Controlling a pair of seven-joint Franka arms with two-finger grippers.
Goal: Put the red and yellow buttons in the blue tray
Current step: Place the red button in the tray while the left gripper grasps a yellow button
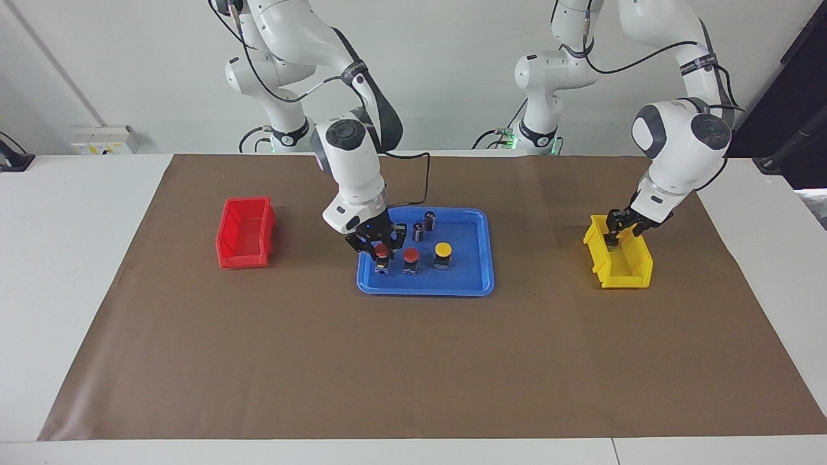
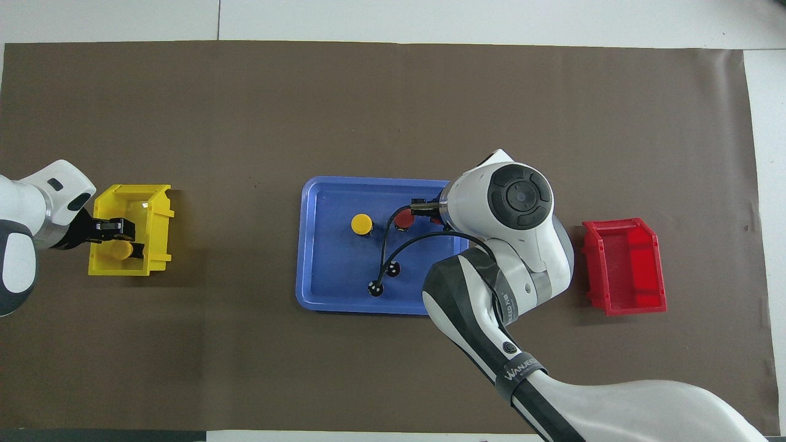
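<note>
The blue tray (image 1: 475, 281) lies mid-table. In it stand a red button (image 1: 411, 256) and a yellow button (image 1: 442, 249). My right gripper (image 1: 382, 248) is shut on a second red button (image 1: 382, 251) and holds it low in the tray, beside the first red one. In the overhead view the right arm's wrist hides most of this. My left gripper (image 1: 617, 234) is down in the yellow bin (image 1: 623, 274), open, with its fingers beside a yellow button (image 2: 120, 248) that lies in the bin.
Two dark cylinders with white-dotted black tops (image 1: 418, 231) (image 1: 429, 219) stand in the tray, nearer to the robots than the buttons. A red bin (image 1: 245, 232) stands toward the right arm's end of the table. A brown mat (image 1: 413, 361) covers the table.
</note>
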